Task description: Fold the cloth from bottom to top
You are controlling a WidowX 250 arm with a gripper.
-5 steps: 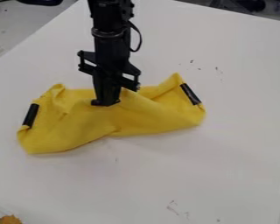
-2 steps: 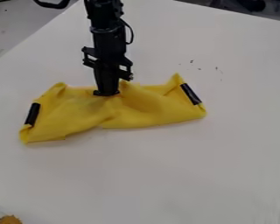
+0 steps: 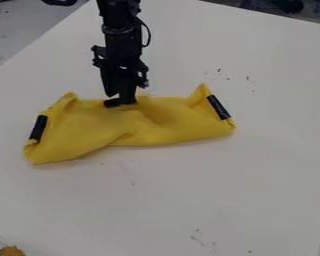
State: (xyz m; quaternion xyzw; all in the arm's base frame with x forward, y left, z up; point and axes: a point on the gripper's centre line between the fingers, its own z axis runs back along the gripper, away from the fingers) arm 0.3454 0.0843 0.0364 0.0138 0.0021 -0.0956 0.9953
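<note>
Camera view: one yellow cloth (image 3: 169, 122), lying across the white table (image 3: 189, 200) as a wide, low band, doubled over and rumpled, with a dark strip at either end, left (image 3: 38, 128) and right (image 3: 218, 107); upper corners peaked, a slanting crease at the middle of the lower edge. One black gripper (image 3: 120, 102), hanging over the middle of the cloth's upper edge, its tips down at the fabric and slightly parted, with no cloth plainly pinched between them. Condition of the task: judged nearly complete, the lower part seemingly brought up to the top edge, though the layers cannot be told apart exactly. Outstanding, by the same judgement: the gripper to lift clear without dragging the fold, and perhaps some flattening of the wrinkles
</note>
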